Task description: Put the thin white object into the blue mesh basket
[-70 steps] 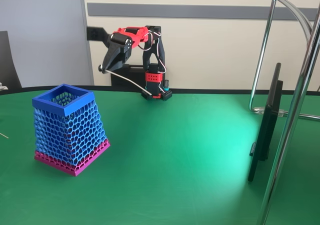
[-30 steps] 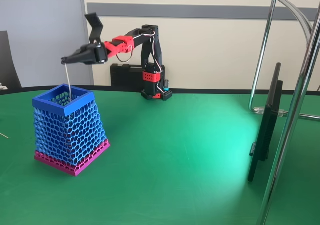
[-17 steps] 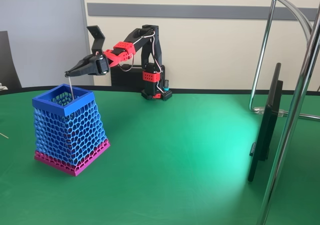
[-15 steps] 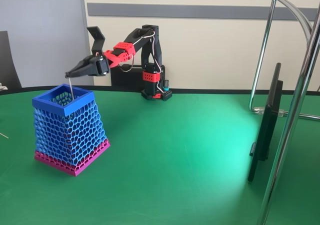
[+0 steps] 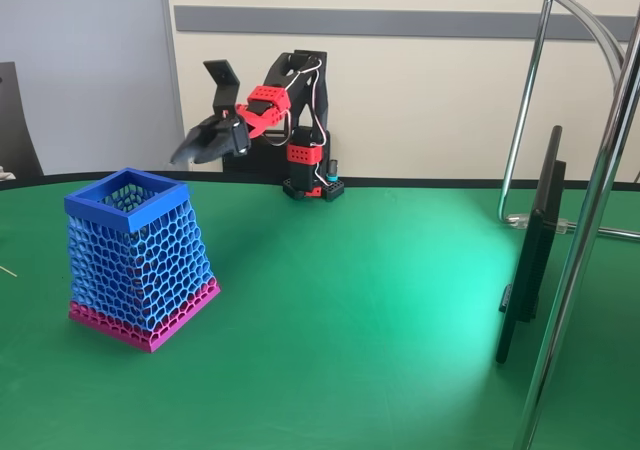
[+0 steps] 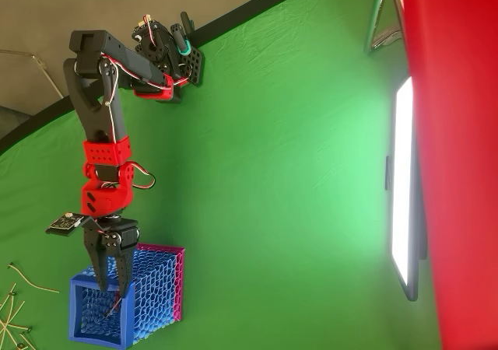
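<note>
Below the empty hand (image 6: 106, 270), thin white object (image 6: 114, 305) lies inside blue mesh basket (image 6: 75, 311).

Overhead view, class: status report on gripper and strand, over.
Gripper over basket, empty, jaws unclear. Strand likely inside, hard to see. Nothing in the way.

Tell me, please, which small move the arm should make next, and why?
Probably pull the arm back toward its base and stop. The pincer is open and holds nothing, beside the blue mesh basket in the fixed view. In the overhead view a thin pale line, likely the thin white object, lies inside the basket.
</note>
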